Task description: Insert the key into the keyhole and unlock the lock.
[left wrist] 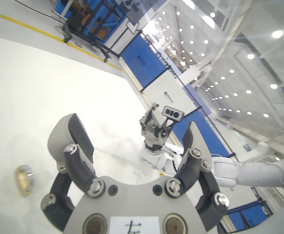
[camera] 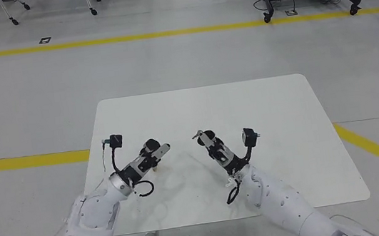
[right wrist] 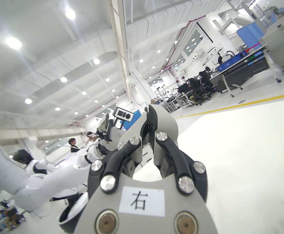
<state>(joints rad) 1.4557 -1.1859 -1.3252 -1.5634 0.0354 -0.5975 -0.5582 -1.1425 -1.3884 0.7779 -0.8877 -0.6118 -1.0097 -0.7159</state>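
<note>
Left gripper (left wrist: 131,120) marked 左, jaws apart, right gripper (right wrist: 148,119) marked 右, closed, perhaps pinching key (camera: 195,136)

Smooth matt white table (camera: 281,106); ribbed black pads (left wrist: 81,135), perhaps rubber, on pale plastic-looking fingers (left wrist: 56,133)

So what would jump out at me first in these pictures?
Above the middle of a white table, the left gripper stands wide open, its ribbed black pads well apart. Facing it close by, the right gripper is pinched shut.
</note>
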